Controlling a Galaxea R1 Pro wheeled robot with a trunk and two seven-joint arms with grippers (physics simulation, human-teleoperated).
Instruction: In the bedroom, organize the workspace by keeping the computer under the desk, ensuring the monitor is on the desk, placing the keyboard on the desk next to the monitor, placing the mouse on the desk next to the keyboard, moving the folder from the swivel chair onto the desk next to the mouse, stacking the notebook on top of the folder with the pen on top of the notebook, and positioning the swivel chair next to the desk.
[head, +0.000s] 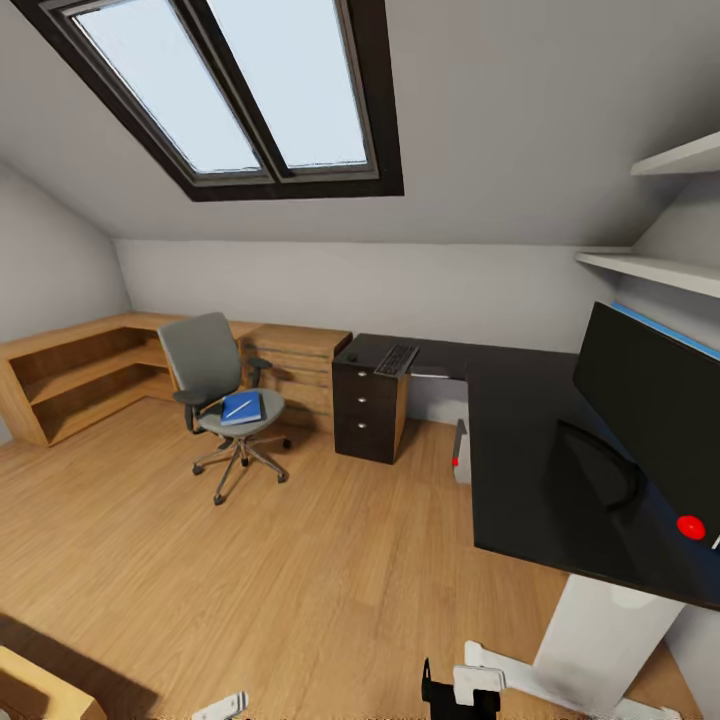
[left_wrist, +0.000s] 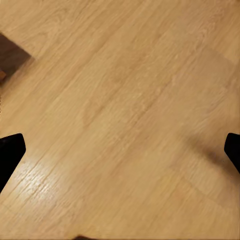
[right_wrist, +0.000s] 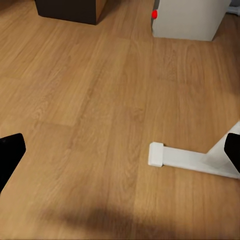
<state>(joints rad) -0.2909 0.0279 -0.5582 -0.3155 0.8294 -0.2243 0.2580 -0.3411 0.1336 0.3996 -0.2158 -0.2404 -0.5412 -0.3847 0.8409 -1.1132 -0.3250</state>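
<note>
Both claws hang spread and empty over the wood floor (left_wrist: 120, 100): the left gripper (left_wrist: 120, 150) and the right gripper (right_wrist: 120, 155) each show dark fingertips set wide apart. The step in hand looks like approaching the swivel chair (head: 215, 385), well apart from the desk (head: 540, 470), where the blue folder (head: 241, 408) lies on the seat with the pen (head: 238, 407) on top; roll in squarely and stop short of the castors. The head view gives monitor (head: 655, 400) and keyboard (head: 396, 359); the right wrist view shows the computer (right_wrist: 187, 19) standing on the floor beside the desk's white foot (right_wrist: 185, 159).
</note>
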